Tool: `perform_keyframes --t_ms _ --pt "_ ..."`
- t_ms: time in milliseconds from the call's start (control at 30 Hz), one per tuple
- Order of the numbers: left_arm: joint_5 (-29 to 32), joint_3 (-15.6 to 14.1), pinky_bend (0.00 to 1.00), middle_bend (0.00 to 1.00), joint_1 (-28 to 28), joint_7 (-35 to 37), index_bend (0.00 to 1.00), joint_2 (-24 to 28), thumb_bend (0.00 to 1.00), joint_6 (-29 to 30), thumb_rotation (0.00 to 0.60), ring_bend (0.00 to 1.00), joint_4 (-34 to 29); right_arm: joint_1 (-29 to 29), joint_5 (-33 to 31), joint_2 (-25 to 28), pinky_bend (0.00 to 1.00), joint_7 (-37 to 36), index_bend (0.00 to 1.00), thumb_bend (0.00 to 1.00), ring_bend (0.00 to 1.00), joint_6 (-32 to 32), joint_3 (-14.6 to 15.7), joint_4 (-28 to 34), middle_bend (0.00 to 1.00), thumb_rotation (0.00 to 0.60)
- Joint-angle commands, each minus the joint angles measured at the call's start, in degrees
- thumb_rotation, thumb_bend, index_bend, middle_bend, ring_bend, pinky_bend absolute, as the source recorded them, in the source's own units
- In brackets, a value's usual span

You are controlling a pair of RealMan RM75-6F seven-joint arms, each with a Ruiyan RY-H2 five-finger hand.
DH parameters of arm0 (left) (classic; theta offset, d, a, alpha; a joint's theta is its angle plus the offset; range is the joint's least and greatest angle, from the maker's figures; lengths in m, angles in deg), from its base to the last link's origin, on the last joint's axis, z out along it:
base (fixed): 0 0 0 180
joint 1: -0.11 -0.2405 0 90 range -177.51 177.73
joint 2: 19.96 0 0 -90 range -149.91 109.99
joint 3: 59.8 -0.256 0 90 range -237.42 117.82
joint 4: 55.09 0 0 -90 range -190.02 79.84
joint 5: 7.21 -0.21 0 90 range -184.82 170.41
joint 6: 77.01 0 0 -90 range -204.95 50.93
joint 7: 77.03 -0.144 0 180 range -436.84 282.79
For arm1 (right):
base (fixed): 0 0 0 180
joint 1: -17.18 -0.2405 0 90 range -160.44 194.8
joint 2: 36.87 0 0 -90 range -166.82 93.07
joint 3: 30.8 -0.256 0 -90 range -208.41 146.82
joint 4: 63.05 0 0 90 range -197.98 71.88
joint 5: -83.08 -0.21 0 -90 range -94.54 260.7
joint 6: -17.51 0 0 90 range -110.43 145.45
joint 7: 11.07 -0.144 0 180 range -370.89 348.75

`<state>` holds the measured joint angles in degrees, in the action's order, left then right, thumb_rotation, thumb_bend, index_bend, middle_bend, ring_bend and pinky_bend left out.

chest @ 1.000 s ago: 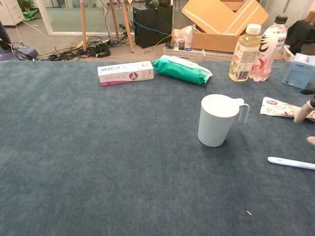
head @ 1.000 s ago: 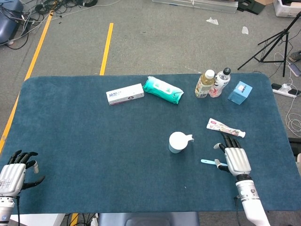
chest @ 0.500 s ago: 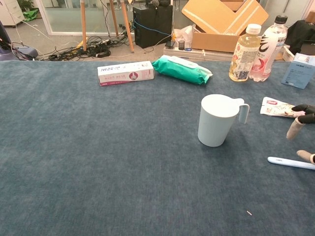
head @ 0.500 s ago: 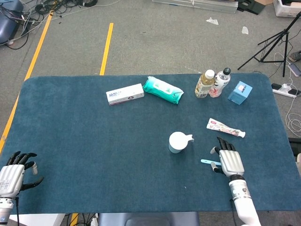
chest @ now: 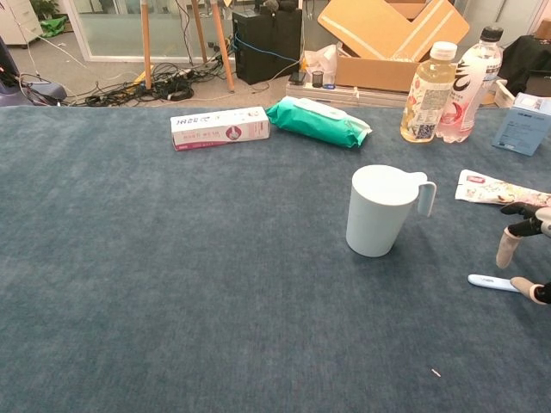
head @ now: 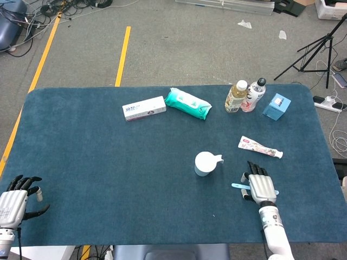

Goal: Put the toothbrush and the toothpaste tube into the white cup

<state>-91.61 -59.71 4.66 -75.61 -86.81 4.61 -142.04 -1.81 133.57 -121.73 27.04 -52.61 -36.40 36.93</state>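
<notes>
Looking down from the head view, a blue-carpeted worktop (head: 108, 162) carries a white cup (head: 205, 163) right of centre, upright and empty. The toothbrush (head: 239, 186) lies flat toward the near right edge, partly under the right hand (head: 260, 185), which hovers palm-down with its index finger and thumb bent down around the toothbrush, holding nothing. The toothpaste tube (head: 259, 147) lies flat between cup and right edge, apart from both. The left hand (head: 15, 197) hovers at the near left corner, fingers loosely spread, empty.

From the chest view, the cup (chest: 380, 210) stands with its handle pointing right. The toothbrush (chest: 491, 281) handle looks thin, stiff and light, probably slippery against the pile; pinching mid-handle seems best. The tube (chest: 491, 188) looks soft and flat; gripping across its width should hold. Only fingertips (chest: 506, 249) of the right hand show at the right edge.
</notes>
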Motion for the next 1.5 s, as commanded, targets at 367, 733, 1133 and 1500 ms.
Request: perform_keyframes --t_ms 367,733,1133,1500 --pt "0.1 0.0 0.11 0.27 -0.2 0.2 0.63 -0.1 0.15 -0.1 0.6 0.21 0.2 -1.1 -0.9 -1.6 0.11 2.2 0.45 0.31 0.0 -1.3 1.2 -2.0 0.0 0.6" --pt "0.1 -0.2 0.11 0.27 -0.4 0.7 0.63 -0.1 0.15 -0.2 0.6 0.21 0.5 -1.5 -1.1 -3.0 0.11 3.3 0.45 0.31 0.0 -2.0 2.1 -3.4 0.0 0.6" --pt "0.0 -0.2 0.11 0.27 -0.6 1.2 0.63 0.0 0.15 0.0 0.6 0.21 0.6 -1.7 0.3 -5.0 0.11 5.4 0.46 0.31 0.0 -3.8 3.2 -5.1 0.0 0.6" --pt "0.0 -0.3 0.11 0.27 -0.8 1.5 0.63 0.0 0.15 0.1 0.6 0.21 0.6 -1.6 0.8 -6.1 0.11 6.5 0.47 0.31 0.0 -4.5 3.4 -6.1 0.0 0.6"
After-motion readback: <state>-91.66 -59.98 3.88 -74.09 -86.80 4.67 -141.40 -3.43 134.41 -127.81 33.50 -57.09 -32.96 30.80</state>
